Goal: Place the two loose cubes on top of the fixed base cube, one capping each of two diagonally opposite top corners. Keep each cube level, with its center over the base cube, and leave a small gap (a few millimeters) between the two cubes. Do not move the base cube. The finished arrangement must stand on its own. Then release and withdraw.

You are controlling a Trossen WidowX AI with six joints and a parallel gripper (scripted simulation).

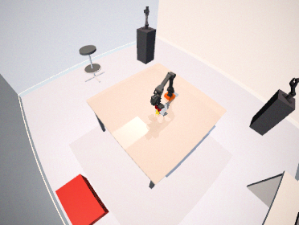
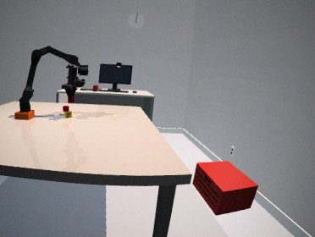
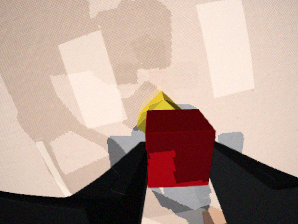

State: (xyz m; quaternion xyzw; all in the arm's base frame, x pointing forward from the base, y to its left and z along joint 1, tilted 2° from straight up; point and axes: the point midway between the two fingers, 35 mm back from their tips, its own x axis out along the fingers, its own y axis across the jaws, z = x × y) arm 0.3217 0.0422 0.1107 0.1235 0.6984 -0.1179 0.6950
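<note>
Wrist view: my pincer (image 1: 160, 108) (image 2: 71, 100) (image 3: 176, 148) is closed about a dark red cube (image 2: 71, 100) (image 3: 178, 157), one finger against each side. Beyond it, partly hidden by it, shows the yellow base cube (image 1: 157, 112) (image 2: 69, 114) (image 3: 161, 107). In the exterior view that one sits on the bench (image 1: 185, 132) (image 2: 85, 144) below my pincer, with the other red cube (image 2: 65, 108) on top, off toward one side. Farther off stands my arm's orange base (image 1: 168, 97) (image 2: 19, 115); well beyond the bench is a monitor (image 2: 115, 74).
</note>
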